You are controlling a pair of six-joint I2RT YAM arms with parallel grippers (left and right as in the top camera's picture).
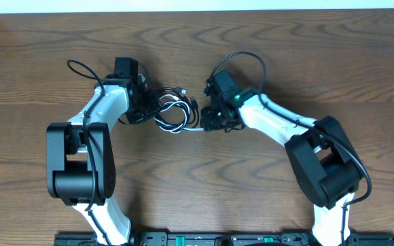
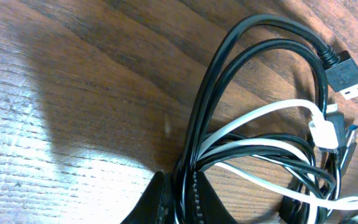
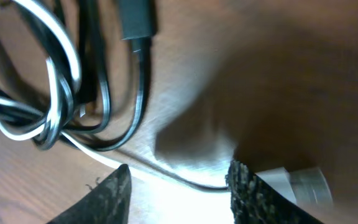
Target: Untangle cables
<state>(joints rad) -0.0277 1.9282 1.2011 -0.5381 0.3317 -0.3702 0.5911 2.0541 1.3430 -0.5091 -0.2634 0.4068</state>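
Overhead view: the cables [image 1: 173,109] lie in one knotted bundle on the table [image 1: 197,41], between the two arms. The left gripper [image 2: 182,190] is clamped on several black strands [image 2: 197,118] at the bundle's edge. The right gripper [image 3: 179,175] stands apart, the white cord [image 3: 92,151] running untouched between its fingers. Hold the left side firm, close on the white cord alone, near what looks like its plug [image 3: 294,183], and draw slowly away from the loops.
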